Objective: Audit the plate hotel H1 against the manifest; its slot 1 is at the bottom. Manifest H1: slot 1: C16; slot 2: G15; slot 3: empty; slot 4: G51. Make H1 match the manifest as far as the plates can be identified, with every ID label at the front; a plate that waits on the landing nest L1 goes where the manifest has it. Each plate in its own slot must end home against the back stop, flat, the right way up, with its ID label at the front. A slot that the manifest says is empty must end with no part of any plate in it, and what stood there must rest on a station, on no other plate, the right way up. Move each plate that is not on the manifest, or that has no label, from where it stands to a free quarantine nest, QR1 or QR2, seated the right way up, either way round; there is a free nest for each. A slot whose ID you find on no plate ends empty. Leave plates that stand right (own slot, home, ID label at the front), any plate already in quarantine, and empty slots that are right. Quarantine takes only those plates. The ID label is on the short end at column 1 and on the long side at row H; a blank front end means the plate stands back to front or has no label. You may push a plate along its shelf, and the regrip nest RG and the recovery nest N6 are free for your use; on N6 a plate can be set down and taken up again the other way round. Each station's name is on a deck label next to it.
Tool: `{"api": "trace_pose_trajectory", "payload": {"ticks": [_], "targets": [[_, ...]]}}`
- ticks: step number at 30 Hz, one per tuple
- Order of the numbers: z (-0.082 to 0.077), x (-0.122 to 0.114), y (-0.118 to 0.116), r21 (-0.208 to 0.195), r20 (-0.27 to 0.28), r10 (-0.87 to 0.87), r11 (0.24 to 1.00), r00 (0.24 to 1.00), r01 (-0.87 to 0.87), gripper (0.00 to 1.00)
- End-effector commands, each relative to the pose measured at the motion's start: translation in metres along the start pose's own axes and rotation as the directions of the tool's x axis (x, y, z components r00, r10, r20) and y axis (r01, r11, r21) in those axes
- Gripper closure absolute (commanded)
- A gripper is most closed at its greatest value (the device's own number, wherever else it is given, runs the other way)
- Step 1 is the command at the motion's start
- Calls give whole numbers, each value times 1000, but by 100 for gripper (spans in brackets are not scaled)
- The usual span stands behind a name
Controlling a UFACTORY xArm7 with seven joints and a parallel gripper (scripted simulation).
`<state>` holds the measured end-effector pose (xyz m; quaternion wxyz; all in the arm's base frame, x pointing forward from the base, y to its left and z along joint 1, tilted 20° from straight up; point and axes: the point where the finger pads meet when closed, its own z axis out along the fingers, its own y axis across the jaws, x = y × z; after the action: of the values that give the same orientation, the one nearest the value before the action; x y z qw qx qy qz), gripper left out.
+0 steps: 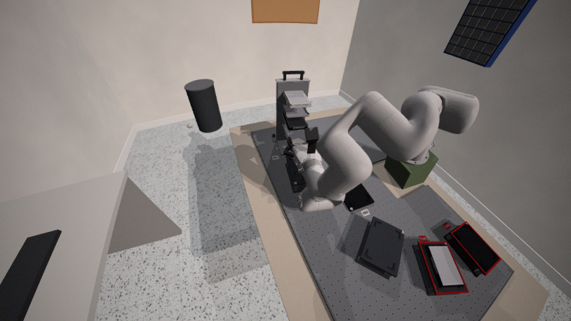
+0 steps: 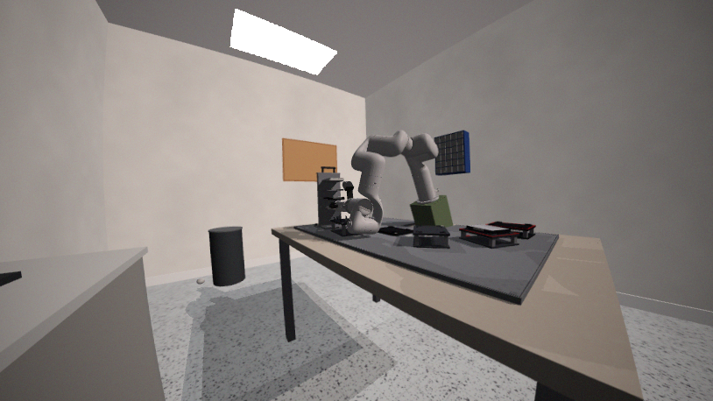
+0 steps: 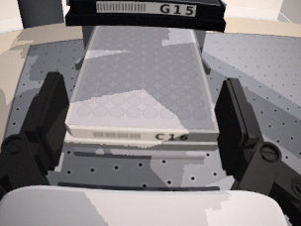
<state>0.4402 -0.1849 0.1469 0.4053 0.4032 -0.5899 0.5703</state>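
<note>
The plate hotel H1 [image 1: 293, 107] stands at the far end of the deck and also shows in the exterior view [image 2: 328, 204]. My gripper [image 3: 143, 93] reaches into its bottom level and is shut on a white plate [image 3: 142, 88], one finger on each long side. The plate's near end carries a label reading C16 [image 3: 173, 137], partly in shadow. In the top view the gripper [image 1: 297, 149] is low at the hotel's front. A light plate [image 1: 297, 98] lies on the top shelf.
Two red-edged quarantine nests stand at the near right; one [image 1: 445, 265] holds a white plate, the other [image 1: 475, 247] looks empty. A dark nest with corner marks [image 1: 381, 245] and a small black nest [image 1: 358, 196] lie between them and the arm. The green arm base [image 1: 411, 167] is at the right.
</note>
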Motion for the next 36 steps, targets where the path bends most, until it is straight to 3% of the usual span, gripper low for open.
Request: {"api": "trace_pose_trajectory", "payload": {"ticks": [1,36], "targets": [[1,1,-1,0,-1,3,1000,1000,-3,100],[14,1,-1,0,-1,3,1000,1000,-3,100]]}}
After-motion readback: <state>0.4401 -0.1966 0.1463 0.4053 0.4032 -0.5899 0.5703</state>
